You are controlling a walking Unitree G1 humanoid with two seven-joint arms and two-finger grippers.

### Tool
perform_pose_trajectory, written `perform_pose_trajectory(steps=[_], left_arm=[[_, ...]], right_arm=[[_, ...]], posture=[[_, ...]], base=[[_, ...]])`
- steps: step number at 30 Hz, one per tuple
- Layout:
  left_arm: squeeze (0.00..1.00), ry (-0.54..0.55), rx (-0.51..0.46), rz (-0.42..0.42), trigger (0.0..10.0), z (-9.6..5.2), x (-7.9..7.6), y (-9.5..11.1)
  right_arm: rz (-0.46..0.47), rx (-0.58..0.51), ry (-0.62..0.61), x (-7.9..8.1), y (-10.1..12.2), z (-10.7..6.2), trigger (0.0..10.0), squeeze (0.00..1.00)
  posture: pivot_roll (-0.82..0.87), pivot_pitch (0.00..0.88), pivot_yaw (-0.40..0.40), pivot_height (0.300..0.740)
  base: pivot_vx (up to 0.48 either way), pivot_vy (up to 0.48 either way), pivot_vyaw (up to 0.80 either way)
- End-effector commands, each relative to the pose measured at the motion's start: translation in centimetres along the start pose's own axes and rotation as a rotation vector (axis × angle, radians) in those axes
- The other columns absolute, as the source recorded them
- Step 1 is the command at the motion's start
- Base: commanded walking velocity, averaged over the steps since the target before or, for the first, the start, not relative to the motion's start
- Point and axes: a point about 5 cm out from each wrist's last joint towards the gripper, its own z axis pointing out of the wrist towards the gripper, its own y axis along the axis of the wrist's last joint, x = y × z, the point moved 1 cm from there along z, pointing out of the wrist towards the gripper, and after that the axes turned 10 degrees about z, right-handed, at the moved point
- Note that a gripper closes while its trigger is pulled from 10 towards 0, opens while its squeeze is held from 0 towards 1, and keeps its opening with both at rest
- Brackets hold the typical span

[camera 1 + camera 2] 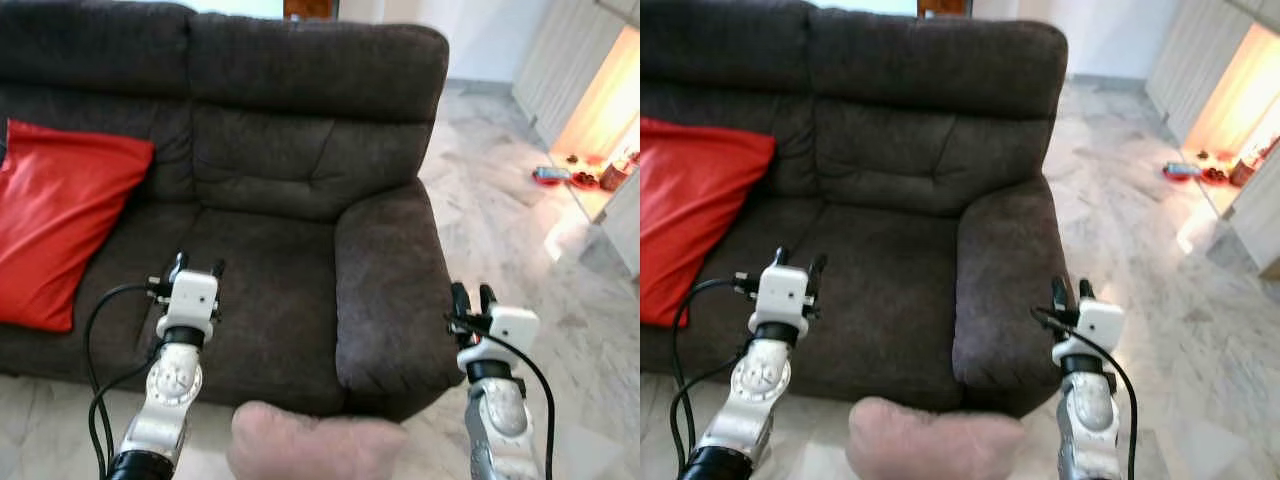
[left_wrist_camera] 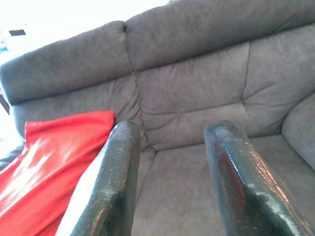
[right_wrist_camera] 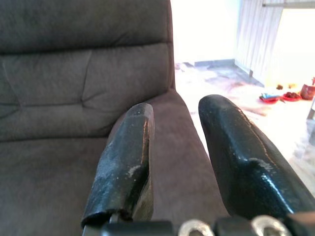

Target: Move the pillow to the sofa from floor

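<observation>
While both hands (image 1: 197, 267) (image 1: 473, 297) hover spread, empty, red pillow (image 1: 60, 220) rests on sofa (image 1: 300, 150).

Daylight is pouring in from behind the sofa (image 1: 300, 150) and it's blowing out to pure white in both wrist views. Off to the right of the right gripper (image 1: 473, 300), a warm orange glow is washing over the marble floor (image 1: 500, 210) and overexposing it. The sofa's dark fabric is soaking up light, though seams are staying readable. The red pillow (image 2: 49, 162) is catching a shiny glare. The black fingers (image 3: 123, 162) up close are looking soft and slightly out of focus.
</observation>
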Motion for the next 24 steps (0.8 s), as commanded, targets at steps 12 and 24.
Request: perform_pose_trajectory(steps=[12, 24], left_arm=[[0.0, 0.008, 0.022, 0.002, 10.0, 0.0, 0.2, 0.5], [0.0, 0.01, 0.026, -0.006, 10.0, 0.2, 0.5, 0.5]], right_arm=[[0.023, 0.014, 0.005, 1.3, 0.6, 0.3, 10.0, 0.0], [0.008, 0.047, -0.007, 0.8, 0.5, 0.1, 10.0, 0.0]], posture=[[0.01, 0.0, -0.053, 0.74], [0.01, 0.0, -0.053, 0.74]], base=[[0.0, 0.0, 0.0], [0.0, 0.0, 0.0]])
